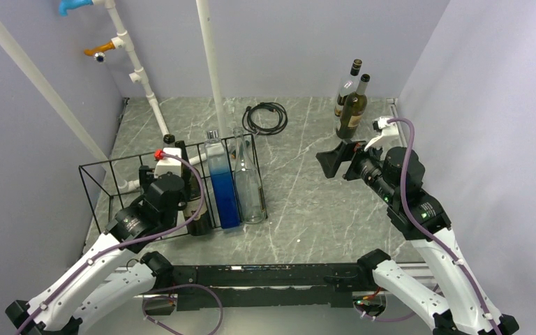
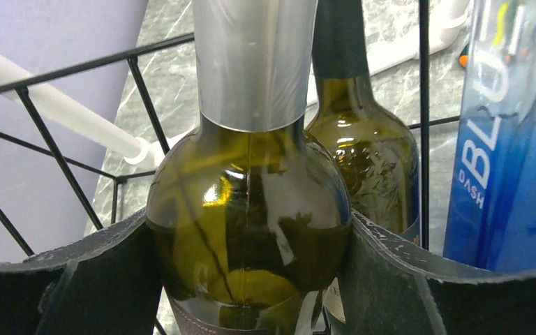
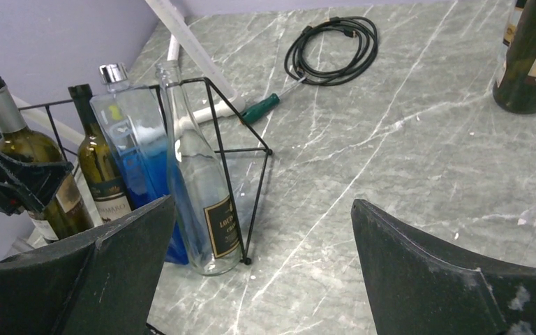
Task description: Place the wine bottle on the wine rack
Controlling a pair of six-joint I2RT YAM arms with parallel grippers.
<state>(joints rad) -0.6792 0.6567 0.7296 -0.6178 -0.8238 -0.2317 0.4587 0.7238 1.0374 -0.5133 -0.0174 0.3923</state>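
Four bottles stand upright in the wine rack (image 2: 423, 105) at the left of the table (image 1: 307, 202); the one you are handling is the green wine bottle (image 2: 248, 209) with the silver foil neck, the leftmost of the four. Your left fingers (image 2: 91, 279) are closed on it, one pad against each side of its shoulder just below the foil; whether its base rests on the table or hangs a little above it you cannot tell from these views. Just behind it in the wrist view stands a second green bottle (image 2: 366, 153) with a dark foil top, close beside the first; next along is a tall blue bottle (image 1: 223, 188), then a clear bottle (image 1: 249, 185) with a dark label at the rack's right end.

Your right fingers (image 3: 433, 265) are spread wide with nothing between them; they hang over bare table on the right side, well apart from the rack and pointing towards it. Two more bottles, one dark green and one clear, stand together at the far right corner, near the right arm. A coiled black cable (image 1: 265, 117) lies near the back wall, and a green-handled screwdriver (image 3: 262, 108) lies between the cable and the rack; white pipes (image 1: 213, 63) rise behind the rack.
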